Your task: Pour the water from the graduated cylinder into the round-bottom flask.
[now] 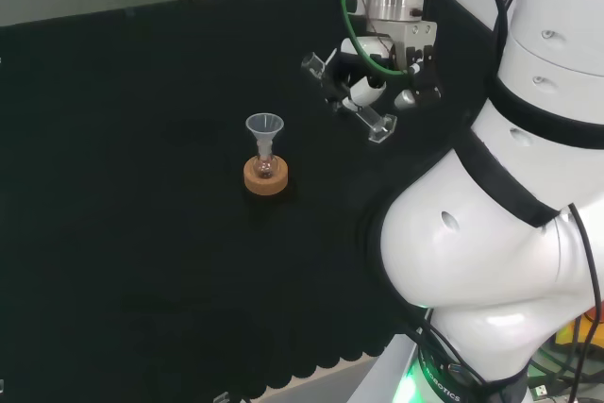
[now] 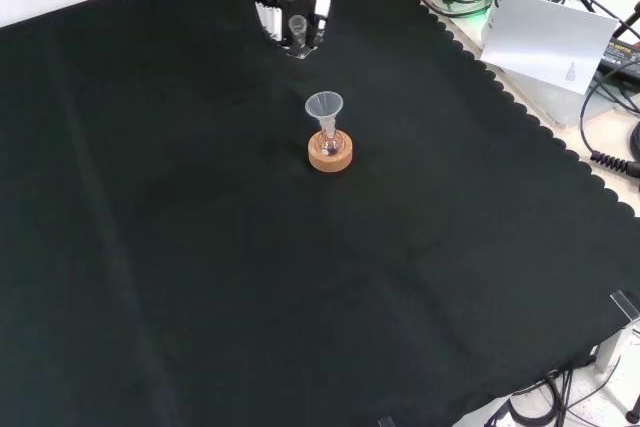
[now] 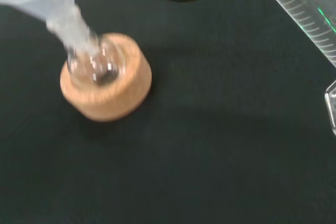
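cork stand [image 3: 107,85] cradles my round-bottom flask [image 3: 93,66]; at its one o'clock in the head view, hand [image 1: 377,82] curls round the slippery, fragile graduated cylinder [image 1: 363,106], mid-barrel.

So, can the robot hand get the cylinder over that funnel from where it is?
Probably yes: the robot hand holds the clear graduated cylinder tilted, with bare black cloth toward the clear plastic funnel.

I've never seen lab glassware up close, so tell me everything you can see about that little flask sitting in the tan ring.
The round-bottom flask is a small clear bulb, glass by the look of it, standing upright in a tan cork ring on the black cloth. A clear funnel is set in its neck, cone upward. Whether it holds any liquid cannot be told. The hand, holding a tilted graduated cylinder, is apart from it, to the right in the head view.
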